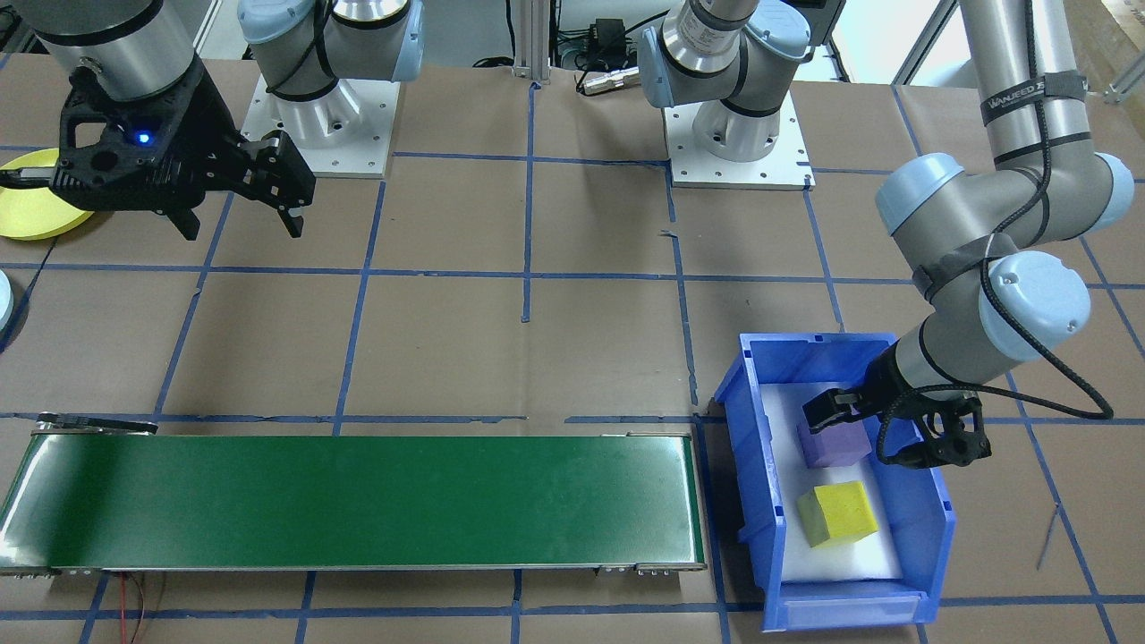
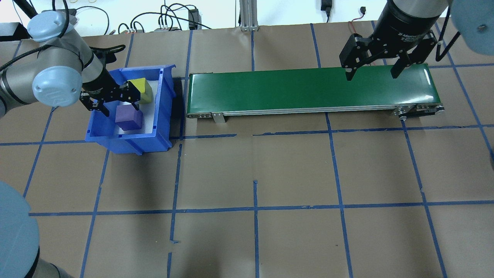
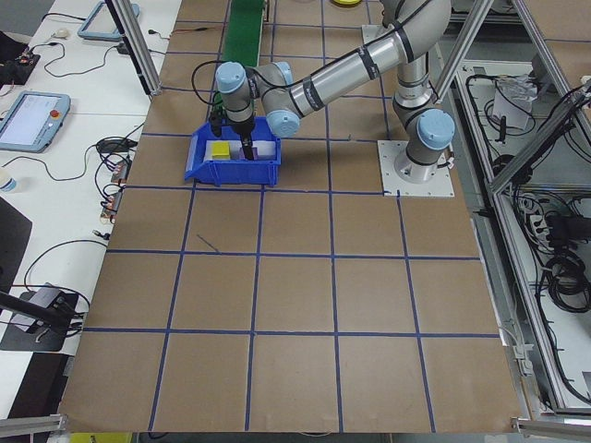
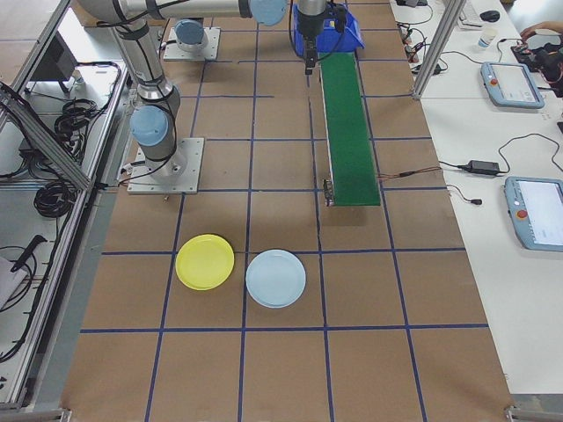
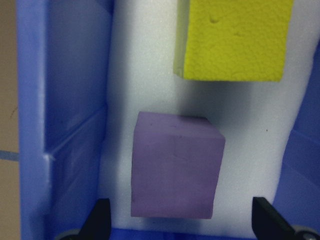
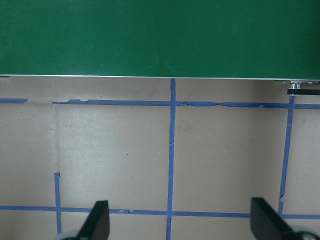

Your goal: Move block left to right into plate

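Reaching down into blue bin (image 2: 164, 116) — left gripper (image 2: 113, 101), jaws spread wide, nothing clamped between them. Directly below and between its fingertips (image 5: 97, 220) in the left wrist view: purple block (image 5: 172, 172), resting on the white liner (image 5: 145, 65) of the bin floor, fingers apart from its sides. Just beyond the purple block, farther from the gripper along the bin: yellow-green block (image 5: 235, 40), close to the purple one but not touching it. Same pair visible from across the table, purple block (image 1: 834, 443) partly under the left gripper (image 1: 881, 429), yellow-green block (image 1: 836, 513) toward the open front of the bin (image 1: 935, 528).

Hanging above the table beside green conveyor belt (image 2: 308, 88) — right gripper (image 2: 372, 71), jaws open and empty, fingertips (image 6: 100, 220) wide apart over brown paper and blue tape lines, belt edge (image 6: 160, 37) ahead of them in the wrist view. From the front, right gripper (image 1: 241, 210) raised off the table, well apart from the belt (image 1: 358, 501).

Just beside and partly behind the right gripper in the front view: yellow plate (image 1: 31, 219), flat on the table. From the right-end camera, yellow plate (image 4: 205, 261) touching or nearly touching pale blue plate (image 4: 275, 278) — cannot tell which — both past the belt's near end, well apart from the bin and both blocks.
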